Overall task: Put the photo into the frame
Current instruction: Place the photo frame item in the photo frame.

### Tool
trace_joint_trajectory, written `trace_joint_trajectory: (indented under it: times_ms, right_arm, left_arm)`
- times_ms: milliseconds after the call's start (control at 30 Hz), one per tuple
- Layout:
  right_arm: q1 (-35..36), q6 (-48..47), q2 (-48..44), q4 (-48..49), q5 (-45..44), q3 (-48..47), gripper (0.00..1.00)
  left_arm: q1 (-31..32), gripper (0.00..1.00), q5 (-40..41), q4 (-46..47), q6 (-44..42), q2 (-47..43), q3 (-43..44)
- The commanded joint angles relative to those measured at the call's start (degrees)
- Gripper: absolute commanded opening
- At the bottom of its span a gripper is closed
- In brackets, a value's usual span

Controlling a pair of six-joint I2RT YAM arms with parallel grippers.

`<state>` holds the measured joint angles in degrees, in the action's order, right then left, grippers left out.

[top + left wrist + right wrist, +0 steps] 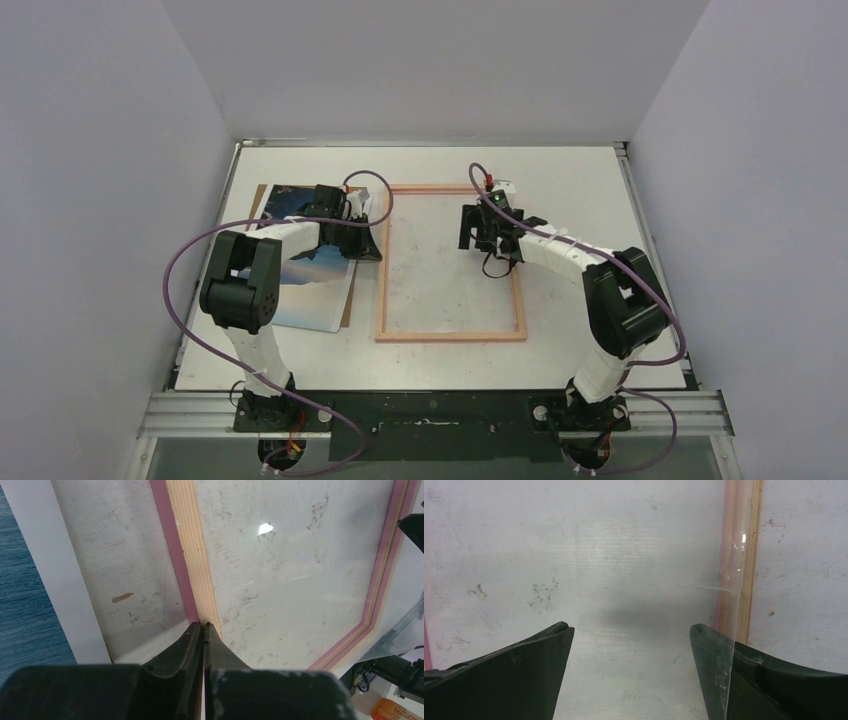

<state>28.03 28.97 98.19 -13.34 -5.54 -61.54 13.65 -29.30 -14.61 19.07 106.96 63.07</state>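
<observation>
Closed, my left end effector (204, 626) sat at the frame (192, 555); the right end effector (631, 630) hung open. I judged the photo (312, 300) unplaced, needing pickup next.

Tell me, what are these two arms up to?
Two robot arms are working on getting a photo into a frame. The frame lies flat in the middle of the table, wood-coloured back up, with no photo in it yet. The photo lies to its left, partly under the left arm. The left arm's fingers are shut, tips down at the frame's left rail. The right arm's fingers are open above the inside of the frame, near its right rail.
</observation>
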Motion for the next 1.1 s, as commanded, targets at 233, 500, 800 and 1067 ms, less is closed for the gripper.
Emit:
trace_joint_trajectory:
  times_ms: [233,500,800,1067]
  right_arm:
    - [1.8,-1.9,-0.2,-3.1,-5.0,-4.4,0.9]
    - [1.5,-2.9,-1.8,-3.6,-4.0,-4.9,0.9]
    - [1.2,-3.5,-1.6,-4.4,-2.6,-5.5,0.9]
    - [0.4,-4.5,-3.1,-5.2,-2.4,-5.4,0.9]
  left_arm:
    - [0.3,0.0,0.4,-0.4,-0.6,0.4,-0.4]
    - [0.2,0.0,0.4,-0.4,-0.6,0.4,-0.5]
    - [0.1,0.0,0.4,-0.4,-0.8,0.4,-0.7]
    - [-0.1,0.0,0.4,-0.5,-0.9,0.4,-0.7]
